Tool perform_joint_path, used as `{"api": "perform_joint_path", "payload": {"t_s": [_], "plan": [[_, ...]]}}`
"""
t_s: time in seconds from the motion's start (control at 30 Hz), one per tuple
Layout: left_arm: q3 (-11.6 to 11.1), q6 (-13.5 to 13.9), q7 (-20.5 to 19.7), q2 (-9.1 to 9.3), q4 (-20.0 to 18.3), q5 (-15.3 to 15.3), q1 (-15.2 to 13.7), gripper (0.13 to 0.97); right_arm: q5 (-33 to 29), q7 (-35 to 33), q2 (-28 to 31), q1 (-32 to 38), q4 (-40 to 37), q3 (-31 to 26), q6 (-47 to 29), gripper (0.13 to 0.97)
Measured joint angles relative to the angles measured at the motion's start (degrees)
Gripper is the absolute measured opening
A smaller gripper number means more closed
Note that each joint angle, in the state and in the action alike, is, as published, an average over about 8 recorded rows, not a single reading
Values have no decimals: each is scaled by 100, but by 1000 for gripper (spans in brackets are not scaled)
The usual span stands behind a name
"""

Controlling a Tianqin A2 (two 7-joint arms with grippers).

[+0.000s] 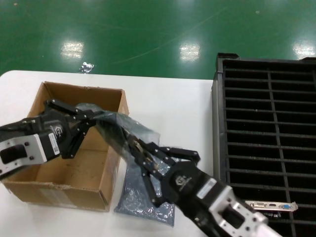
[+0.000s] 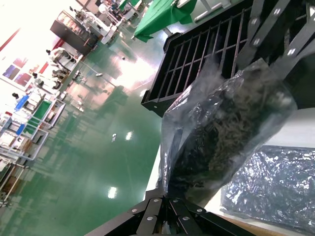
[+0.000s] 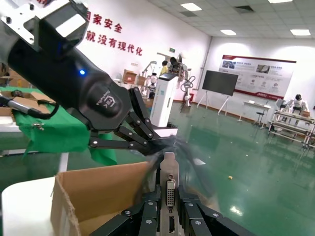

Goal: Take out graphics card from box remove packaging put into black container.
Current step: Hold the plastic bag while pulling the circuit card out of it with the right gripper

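Dark graphics card [image 1: 118, 133] in crinkly translucent packaging [image 2: 221, 123], bracket exposed.

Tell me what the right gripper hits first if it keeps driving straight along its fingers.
Probably the left gripper: the right gripper, shut on the graphics card in its packaging, points straight at it above the box. Depth is unclear.

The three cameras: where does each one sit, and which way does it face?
Head view: on the robot's head, facing down at the box, the black container, left pincer and right pincer.
Left wrist view: on the left wrist, facing along its pincer at the packaging.
Right wrist view: on the right wrist, facing along its pincer at the graphics card.
Head and left wrist views share the packaging and container.
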Motion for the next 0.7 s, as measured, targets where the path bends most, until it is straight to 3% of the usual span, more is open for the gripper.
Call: {"api": "perform_joint_path", "payload": {"t_s": [0.2, 0.33, 0.7], "plan": [[0, 0, 0, 0, 0, 0, 0, 139, 198, -107, 577, -207, 554, 106, 174, 188], [0, 0, 0, 0, 0, 0, 0, 139, 55, 16, 938, -632, 791, 551, 62, 188], [0, 0, 0, 0, 0, 0, 0, 139, -1199, 1074, 1516, -2749, 923, 3139, -903, 188]]}}
